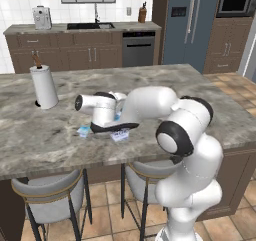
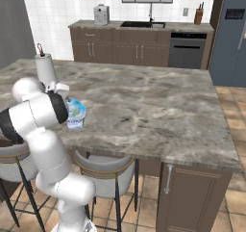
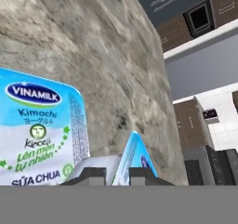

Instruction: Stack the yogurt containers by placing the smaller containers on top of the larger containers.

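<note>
My arm (image 1: 150, 105) reaches low and level out from the base. It is folded at the elbow, with the forearm lying nearly flat just above the counter (image 1: 200, 92) and the wrist turned so that the hand points across the stone, not straight down. My tool (image 3: 117, 175) is drawn in narrow. In the hand view a small cup (image 3: 132, 159) sits between the two tips, its light-blue lid turned edge-on and its white body showing beside it, so I read it as gripped.

The large tub (image 3: 39, 130) is just beside that cup, its light-blue lid with the blue brand oval facing my hand camera. From the right base view the large tub (image 2: 76, 114) stands on the counter right against my forearm, close to the counter's near edge above the stools (image 2: 103, 168). A second small cup (image 1: 84, 130) lies on the stone near the tub, just past my wrist in the left base view; I cannot tell whether it is upright.

Beyond the tub the stone runs open and bare toward the far edge. The paper towel roll (image 1: 44, 86) stands upright, well apart from the tub. Farther still, past the tub and the aisle, are the dishwasher (image 1: 138, 49) and the sink (image 2: 143, 24).
</note>
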Controlling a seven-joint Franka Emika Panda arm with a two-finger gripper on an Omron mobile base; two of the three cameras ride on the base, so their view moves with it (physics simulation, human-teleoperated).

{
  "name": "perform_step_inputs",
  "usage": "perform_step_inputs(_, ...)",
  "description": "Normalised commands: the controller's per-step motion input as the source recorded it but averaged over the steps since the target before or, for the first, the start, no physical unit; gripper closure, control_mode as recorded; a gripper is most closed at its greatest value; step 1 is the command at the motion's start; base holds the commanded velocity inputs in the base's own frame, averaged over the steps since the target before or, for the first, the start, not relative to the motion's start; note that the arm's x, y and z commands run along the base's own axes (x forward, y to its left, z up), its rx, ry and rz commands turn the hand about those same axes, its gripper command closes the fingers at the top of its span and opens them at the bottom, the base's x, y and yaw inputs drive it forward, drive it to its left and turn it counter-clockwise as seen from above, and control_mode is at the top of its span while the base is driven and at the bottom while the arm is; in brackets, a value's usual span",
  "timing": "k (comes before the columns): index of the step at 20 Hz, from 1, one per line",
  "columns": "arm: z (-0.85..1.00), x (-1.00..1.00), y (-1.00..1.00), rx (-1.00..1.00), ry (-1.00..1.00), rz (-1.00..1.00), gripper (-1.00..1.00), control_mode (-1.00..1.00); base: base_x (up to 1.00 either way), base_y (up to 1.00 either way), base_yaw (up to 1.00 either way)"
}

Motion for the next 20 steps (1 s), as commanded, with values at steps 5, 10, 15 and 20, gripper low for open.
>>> perform_step_inputs(5,-0.2,0.23,0.08,-0.03,0.03,0.0,1.0,-1.0,0.0,0.0,0.0)
perform_step_inputs(10,-0.21,0.14,0.14,-0.07,0.0,0.0,1.0,-1.0,0.0,0.0,0.0)
perform_step_inputs(15,-0.18,0.13,0.16,-0.07,0.0,0.0,1.0,-1.0,0.0,0.0,0.0)
perform_step_inputs(20,-0.13,0.2,0.11,-0.05,0.0,0.0,1.0,-1.0,0.0,0.0,0.0)
